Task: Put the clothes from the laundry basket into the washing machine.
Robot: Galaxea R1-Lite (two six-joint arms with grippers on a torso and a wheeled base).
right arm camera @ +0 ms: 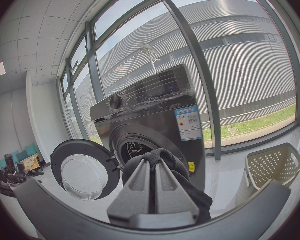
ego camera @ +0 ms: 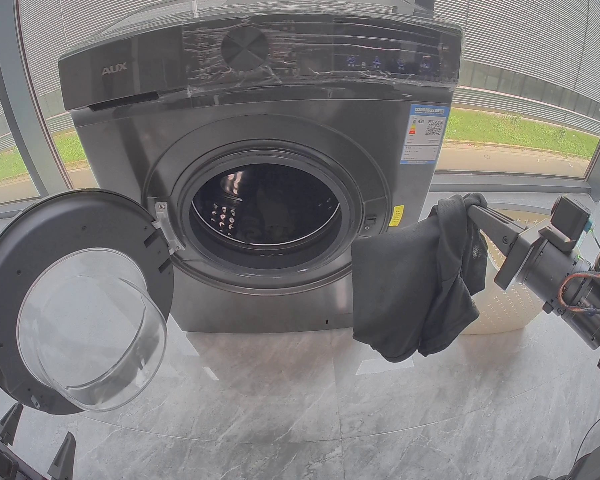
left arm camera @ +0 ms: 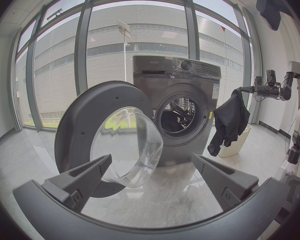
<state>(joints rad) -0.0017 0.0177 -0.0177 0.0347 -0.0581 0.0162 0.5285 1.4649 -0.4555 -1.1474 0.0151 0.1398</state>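
- My right pincer (ego camera: 479,212) pinches a dark garment (ego camera: 413,281), which hangs beside the basket (ego camera: 507,308).
- My left pincer (left arm camera: 151,160) gapes wide, facing the washer (ego camera: 280,121) and its open door (ego camera: 67,235).

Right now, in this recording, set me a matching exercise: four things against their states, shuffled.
Things:
1 round grey washing machine door
2 dark grey cloth garment
3 white perforated plastic laundry basket
4 black left pincer
States:
A fingers apart, holding nothing
B swung open
C standing right of the grey washing machine
D hanging from the shut right pincer
Pairs: 1-B; 2-D; 3-C; 4-A
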